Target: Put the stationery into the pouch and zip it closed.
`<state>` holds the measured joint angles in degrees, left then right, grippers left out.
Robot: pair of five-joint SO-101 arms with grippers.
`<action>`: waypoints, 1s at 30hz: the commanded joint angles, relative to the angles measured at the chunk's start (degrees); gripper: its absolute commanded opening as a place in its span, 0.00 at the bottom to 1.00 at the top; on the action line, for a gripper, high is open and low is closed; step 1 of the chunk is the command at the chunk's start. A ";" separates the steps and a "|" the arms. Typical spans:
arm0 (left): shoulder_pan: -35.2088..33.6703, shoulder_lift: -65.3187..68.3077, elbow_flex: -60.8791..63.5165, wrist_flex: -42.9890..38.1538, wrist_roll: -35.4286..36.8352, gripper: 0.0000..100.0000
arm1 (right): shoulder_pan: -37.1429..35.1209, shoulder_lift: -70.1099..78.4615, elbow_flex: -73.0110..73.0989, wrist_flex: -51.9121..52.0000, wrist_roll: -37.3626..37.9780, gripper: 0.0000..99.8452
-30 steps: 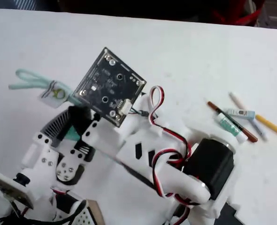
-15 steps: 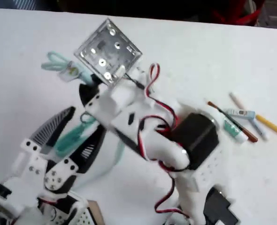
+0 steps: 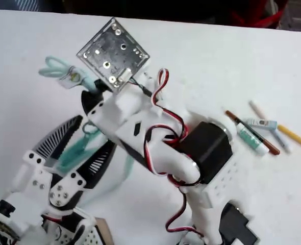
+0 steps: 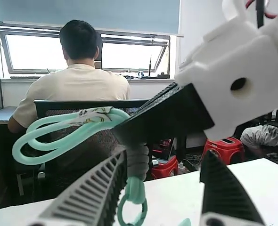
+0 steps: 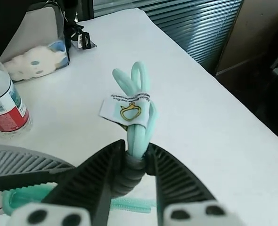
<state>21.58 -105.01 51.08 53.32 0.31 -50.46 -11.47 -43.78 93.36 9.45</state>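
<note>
pouch: between the spread fingers of left gripper
cord loop: at the pouch's end, pinched tight by right gripper
pens: well apart from the pouch

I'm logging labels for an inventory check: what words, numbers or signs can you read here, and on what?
White tag on the mint cord loop in the right gripper: a gold emblem and one line of print, too small to read.
Bottle label: blurred, unreadable.
Green-and-white tube: markings too small to read.
Nothing reads clearly.
</note>
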 commanded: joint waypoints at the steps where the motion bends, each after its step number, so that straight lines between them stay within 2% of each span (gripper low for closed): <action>1: -0.13 0.48 -1.58 -0.09 -0.79 0.23 | -4.18 -2.42 -0.88 0.48 -0.44 0.02; 11: -0.22 0.48 -2.02 -0.09 -0.79 0.16 | -6.02 -5.58 -0.70 0.75 -0.62 0.02; 20: -0.22 0.48 -3.43 0.18 -0.97 0.15 | -5.93 -6.46 -0.26 1.10 -0.62 0.02; 26: 0.31 0.48 -3.60 -0.18 -6.68 0.02 | -6.02 -6.37 -0.18 1.10 -0.62 0.02; 30: 0.31 0.48 -3.69 -0.18 -7.12 0.02 | -5.93 -6.37 1.85 0.92 -0.53 0.02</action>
<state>21.85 -104.92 49.76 53.41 -5.85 -56.53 -16.75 -42.90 93.80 9.10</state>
